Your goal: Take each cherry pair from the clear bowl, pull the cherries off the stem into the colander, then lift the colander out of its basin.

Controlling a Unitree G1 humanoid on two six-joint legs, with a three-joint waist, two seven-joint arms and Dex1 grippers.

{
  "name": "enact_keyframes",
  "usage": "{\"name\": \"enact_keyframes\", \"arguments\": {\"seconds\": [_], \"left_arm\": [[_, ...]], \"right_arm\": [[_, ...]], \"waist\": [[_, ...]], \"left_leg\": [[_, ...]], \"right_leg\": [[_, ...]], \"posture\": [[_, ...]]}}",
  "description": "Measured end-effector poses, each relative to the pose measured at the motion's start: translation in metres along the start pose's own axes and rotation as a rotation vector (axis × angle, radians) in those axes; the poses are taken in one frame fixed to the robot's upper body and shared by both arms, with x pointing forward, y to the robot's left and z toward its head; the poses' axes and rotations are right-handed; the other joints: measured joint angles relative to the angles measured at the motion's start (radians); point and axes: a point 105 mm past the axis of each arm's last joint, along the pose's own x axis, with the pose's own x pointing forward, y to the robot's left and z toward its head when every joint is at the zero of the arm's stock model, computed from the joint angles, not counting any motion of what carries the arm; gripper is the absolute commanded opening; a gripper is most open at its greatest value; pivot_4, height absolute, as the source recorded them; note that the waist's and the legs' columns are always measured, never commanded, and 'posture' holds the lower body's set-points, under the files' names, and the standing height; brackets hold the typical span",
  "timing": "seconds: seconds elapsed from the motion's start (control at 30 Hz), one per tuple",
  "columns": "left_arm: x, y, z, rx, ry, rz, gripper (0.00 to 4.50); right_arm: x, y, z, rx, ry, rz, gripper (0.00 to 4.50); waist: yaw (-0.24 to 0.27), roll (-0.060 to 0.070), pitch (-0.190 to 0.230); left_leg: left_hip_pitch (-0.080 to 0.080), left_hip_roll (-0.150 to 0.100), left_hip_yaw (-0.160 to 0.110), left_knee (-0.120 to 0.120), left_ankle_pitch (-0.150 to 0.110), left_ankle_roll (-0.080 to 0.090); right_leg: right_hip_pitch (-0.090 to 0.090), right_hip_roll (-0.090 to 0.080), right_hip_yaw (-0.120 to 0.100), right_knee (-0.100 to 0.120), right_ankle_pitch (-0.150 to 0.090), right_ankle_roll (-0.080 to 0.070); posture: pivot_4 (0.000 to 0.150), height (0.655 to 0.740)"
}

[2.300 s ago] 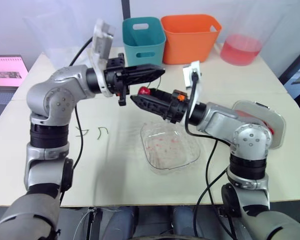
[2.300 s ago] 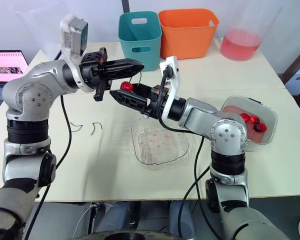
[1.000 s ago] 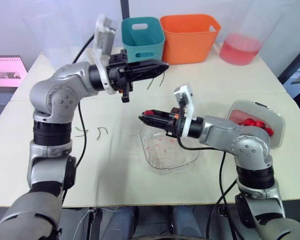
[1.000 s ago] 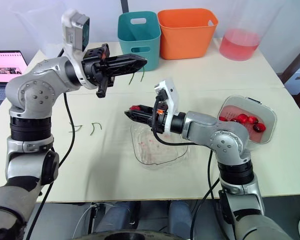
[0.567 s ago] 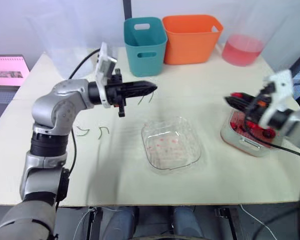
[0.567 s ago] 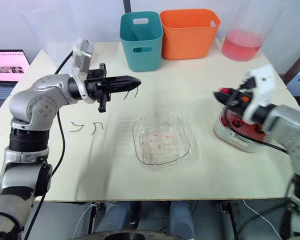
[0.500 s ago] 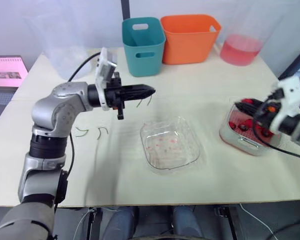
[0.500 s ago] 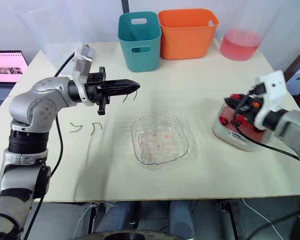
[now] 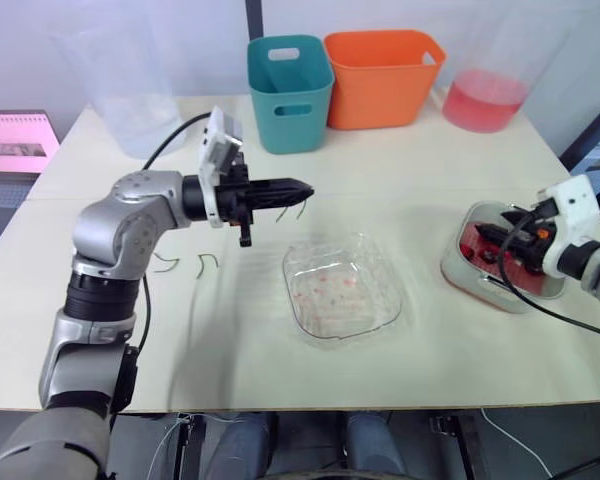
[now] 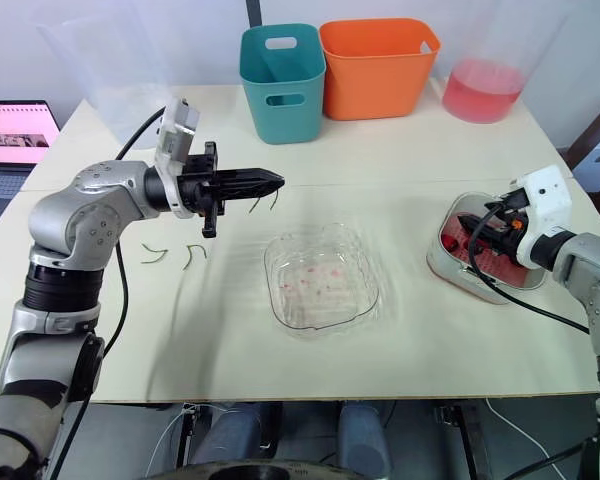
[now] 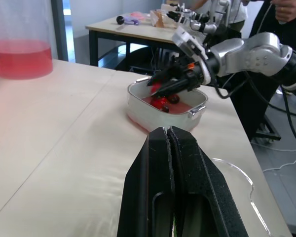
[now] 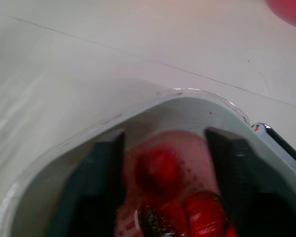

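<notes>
grips a thin green cherry stem (image 9: 299,206) in the left tool (image 9: 306,188), black fingers (image 11: 160,163) clenched flat together, the stem dangling just beneath the tip. hovers that tool above the pale table (image 9: 230,340), clear of the surface. just below and ahead of its tip, shows the clear square plastic bowl (image 9: 292,266), with no cherries in it and red smears on its floor. beneath the left tool's wrist end, shows two loose green stems (image 9: 185,263) lying on the table.

holds the right tool (image 10: 468,230) released, fingers (image 12: 102,168) spread wide, low over the pink colander (image 12: 195,155) seated in the white rounded basin (image 9: 462,272). between the spread fingers, shows a round red cherry (image 12: 158,169), touching neither finger; cannot tell whether it rests or falls. just beneath the tool, shows more red and dark cherries (image 12: 204,212) in the colander. keeps the two tools well apart, with the bowl between them.

beyond the left tool, at the table's far edge, shows a teal plastic bin (image 9: 288,80) and an orange plastic bin (image 9: 384,75) side by side.
</notes>
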Motion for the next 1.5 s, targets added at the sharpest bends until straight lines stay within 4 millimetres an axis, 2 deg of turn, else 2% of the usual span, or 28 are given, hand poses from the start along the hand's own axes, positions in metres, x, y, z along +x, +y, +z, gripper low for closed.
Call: {"name": "enact_keyframes", "arguments": {"seconds": [0.17,0.23,0.3,0.37,0.43,0.47,0.53,0.6,0.7,0.77,0.83,0.9,1.0,1.1,1.2,1.33,1.5], "left_arm": [[-0.004,0.003,0.001,0.003,0.005,0.027,0.0],[-0.006,0.005,0.002,-0.004,-0.002,0.05,0.0],[-0.012,0.01,0.006,-0.023,-0.023,0.095,0.0],[-0.023,0.016,0.007,-0.041,-0.029,0.161,0.0],[-0.044,0.022,0.002,-0.099,-0.022,0.253,0.0],[-0.052,0.024,-0.002,-0.127,-0.016,0.291,0.0],[-0.083,0.027,-0.018,-0.218,0.017,0.407,0.0],[-0.109,0.024,-0.038,-0.316,0.052,0.49,0.0],[-0.145,0.016,-0.066,-0.472,0.076,0.59,0.0],[-0.159,0.012,-0.082,-0.533,0.086,0.643,0.0],[-0.17,0.008,-0.094,-0.571,0.097,0.694,0.0],[-0.179,0.005,-0.106,-0.589,0.119,0.743,0.0],[-0.187,-0.002,-0.122,-0.609,0.158,0.782,0.0],[-0.19,-0.006,-0.129,-0.601,0.178,0.797,0.95],[-0.192,-0.007,-0.133,-0.577,0.195,0.808,2.49],[-0.192,-0.006,-0.127,-0.543,0.186,0.807,4.45],[-0.199,-0.001,-0.102,-0.481,0.158,0.803,4.45]], "right_arm": [[0.0,-0.004,0.011,-0.008,-0.038,-0.01,4.17],[0.0,-0.004,0.025,-0.01,-0.08,-0.007,4.17],[0.002,0.008,0.046,0.005,-0.146,0.047,4.17],[0.004,0.036,0.074,0.016,-0.233,0.165,4.17],[0.003,0.08,0.105,0.002,-0.317,0.35,4.17],[0.002,0.099,0.112,-0.017,-0.336,0.427,4.17],[-0.001,0.15,0.122,-0.056,-0.352,0.625,4.17],[-0.004,0.19,0.119,-0.074,-0.332,0.786,4.17],[-0.011,0.239,0.116,-0.126,-0.321,0.979,4.17],[-0.012,0.261,0.111,-0.166,-0.31,1.057,4.17],[-0.005,0.278,0.096,-0.244,-0.266,1.089,4.17],[0.001,0.289,0.085,-0.296,-0.24,1.105,4.17],[0.008,0.293,0.083,-0.308,-0.251,1.101,4.17],[0.012,0.29,0.084,-0.303,-0.258,1.092,4.24],[0.012,0.288,0.084,-0.291,-0.258,1.09,4.24],[0.014,0.278,0.088,-0.265,-0.271,1.058,4.24],[0.016,0.255,0.093,-0.184,-0.277,0.981,4.24]], "waist": [[0.0,0.0,0.0],[-0.003,0.0,0.0],[-0.008,0.0,0.0],[-0.014,0.001,0.0],[-0.027,0.001,0.0],[-0.028,0.001,0.0],[-0.033,0.001,0.0],[-0.03,0.001,0.0],[-0.023,0.0,0.0],[-0.011,0.0,0.0],[0.002,-0.001,-0.001],[0.003,-0.001,-0.001],[0.0,-0.001,-0.001],[0.0,-0.001,-0.001],[-0.001,-0.001,-0.001],[0.0,-0.001,-0.001],[0.0,-0.001,-0.001]], "left_leg": [[0.0,0.0,-0.001,0.0,0.0,0.0],[0.0,0.0,-0.001,0.0,0.0,0.0],[0.0,0.001,-0.001,0.0,0.0,0.0],[0.0,0.002,-0.001,-0.001,0.0,0.0],[0.0,0.002,-0.002,-0.001,0.0,0.0],[0.0,0.002,-0.003,-0.001,0.0,0.0],[0.0,0.002,-0.003,-0.002,0.0,0.0],[-0.001,0.002,-0.004,-0.002,0.0,0.0],[-0.001,0.0,-0.004,-0.001,0.0,0.001],[-0.001,0.0,-0.005,-0.001,-0.001,0.001],[-0.001,-0.001,-0.004,0.0,-0.001,0.001],[-0.001,-0.001,-0.004,-0.001,-0.001,0.001],[-0.001,-0.001,-0.004,-0.001,0.0,0.0],[-0.001,0.0,-0.004,-0.002,-0.001,0.0],[-0.001,0.0,-0.004,-0.002,-0.001,0.001],[-0.001,0.0,-0.004,-0.002,-0.001,0.001],[-0.001,0.0,-0.004,-0.003,-0.001,0.001]], "right_leg": [[0.0,0.0,0.0,0.0,0.0,0.0],[0.0,0.0,0.0,0.0,0.0,0.0],[-0.001,0.001,0.0,0.0,0.0,0.0],[-0.002,0.001,0.001,0.001,0.0,0.0],[-0.002,0.001,0.0,0.001,0.0,0.0],[-0.002,0.002,0.0,0.001,0.0,0.0],[-0.002,0.002,0.0,0.001,0.0,0.0],[-0.003,0.001,0.0,0.001,0.0,0.0],[-0.003,0.0,0.0,0.001,0.0,0.0],[-0.003,-0.001,0.0,0.001,0.0,0.0],[-0.003,-0.001,0.0,0.0,0.0,0.0],[-0.003,-0.002,0.0,0.0,0.0,0.0],[-0.004,-0.002,0.0,0.001,0.0,0.0],[-0.004,-0.001,0.0,0.001,0.0,0.0],[-0.004,-0.001,0.0,0.001,0.0,0.0],[-0.004,-0.001,0.0,0.001,0.0,0.0],[-0.004,-0.001,0.0,0.001,0.0,0.0]], "posture": [[0.15,0.74],[0.15,0.74],[0.15,0.74],[0.15,0.74],[0.15,0.74],[0.15,0.74],[0.15,0.74],[0.15,0.74],[0.15,0.74],[0.15,0.74],[0.15,0.74],[0.15,0.74],[0.15,0.74],[0.15,0.74],[0.15,0.74],[0.15,0.74],[0.15,0.74]]}}
